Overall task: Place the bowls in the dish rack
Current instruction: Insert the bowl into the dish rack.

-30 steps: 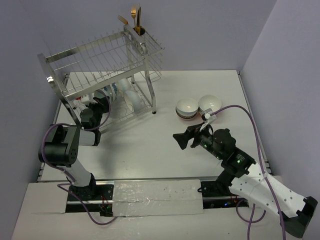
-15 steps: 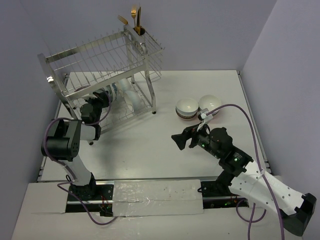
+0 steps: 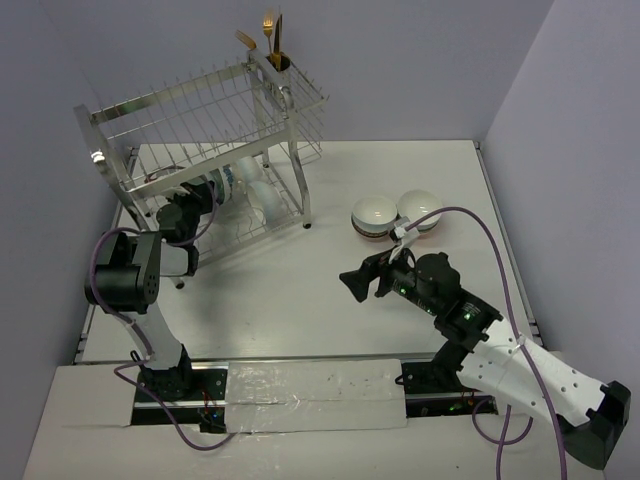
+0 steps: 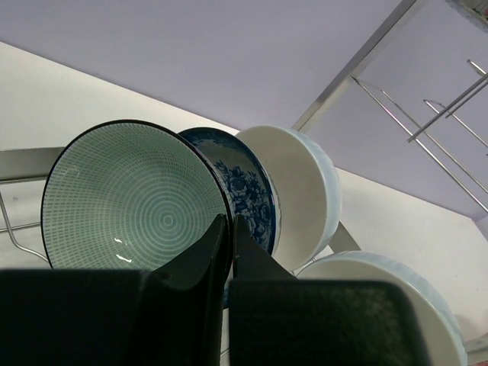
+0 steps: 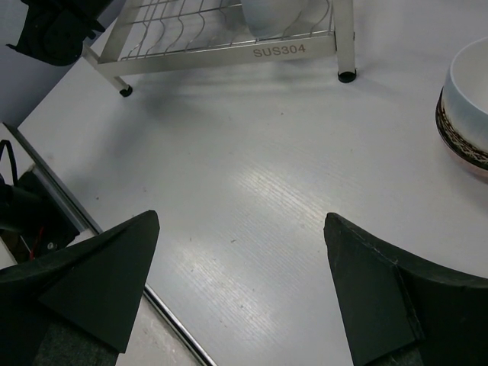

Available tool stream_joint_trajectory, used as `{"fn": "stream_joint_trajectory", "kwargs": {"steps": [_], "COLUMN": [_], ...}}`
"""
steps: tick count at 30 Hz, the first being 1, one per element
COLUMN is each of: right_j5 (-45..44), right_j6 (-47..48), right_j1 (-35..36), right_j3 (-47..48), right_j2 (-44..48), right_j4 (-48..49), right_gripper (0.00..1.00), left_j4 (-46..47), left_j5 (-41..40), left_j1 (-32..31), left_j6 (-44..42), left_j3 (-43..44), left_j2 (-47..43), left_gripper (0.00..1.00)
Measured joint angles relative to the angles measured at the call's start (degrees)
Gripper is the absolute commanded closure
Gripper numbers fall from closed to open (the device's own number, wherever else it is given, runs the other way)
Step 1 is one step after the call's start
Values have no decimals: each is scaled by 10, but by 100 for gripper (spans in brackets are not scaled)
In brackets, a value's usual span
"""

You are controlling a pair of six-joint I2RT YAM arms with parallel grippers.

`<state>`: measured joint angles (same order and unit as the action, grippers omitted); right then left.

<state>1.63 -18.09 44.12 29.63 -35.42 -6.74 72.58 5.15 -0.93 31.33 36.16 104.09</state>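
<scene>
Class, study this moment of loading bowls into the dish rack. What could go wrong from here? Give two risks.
1. The left end effector seems to pinch the teal-lined round ceramic bowl by its rim, beside the blue floral bowl; a release could knock them together.
2. The white bowl sits nested in a brown-patterned bowl; when the open right end effector takes it, the lower one may drag or tip.

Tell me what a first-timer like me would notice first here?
Probably the tall silver dish rack at the far left of the table, gold cutlery poking from its corner cup. Inside it, the left gripper pinches the rim of a teal bowl standing beside a blue-flowered bowl. The right gripper hangs open over the middle, two white bowls waiting beyond it.
</scene>
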Motion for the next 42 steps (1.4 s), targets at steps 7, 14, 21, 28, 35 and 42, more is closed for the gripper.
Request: {"fn": "stream_joint_trajectory", "kwargs": {"steps": [7, 14, 21, 28, 35, 42], "right_j5": [10, 19, 32, 41, 48, 62], "right_j6": [2, 8, 12, 13, 14, 16], "right_j1": [0, 0, 0, 0, 0, 0], "right_j3": [0, 0, 0, -1, -2, -9], "right_j2": [-9, -13, -14, -14, -13, -9], "right_j4": [3, 4, 12, 12, 16, 24], "right_gripper": [4, 5, 5, 6, 6, 7], "left_j4": [0, 1, 12, 41, 63, 67], "left_j5": [31, 40, 32, 16, 31, 58], "left_j1": [16, 21, 23, 25, 30, 37], "left_j6": [21, 38, 48, 63, 77, 78], "left_j3": [12, 15, 15, 10, 12, 17], "left_j2": [8, 11, 18, 35, 50, 56], "left_gripper": [100, 100, 100, 100, 100, 100]}}
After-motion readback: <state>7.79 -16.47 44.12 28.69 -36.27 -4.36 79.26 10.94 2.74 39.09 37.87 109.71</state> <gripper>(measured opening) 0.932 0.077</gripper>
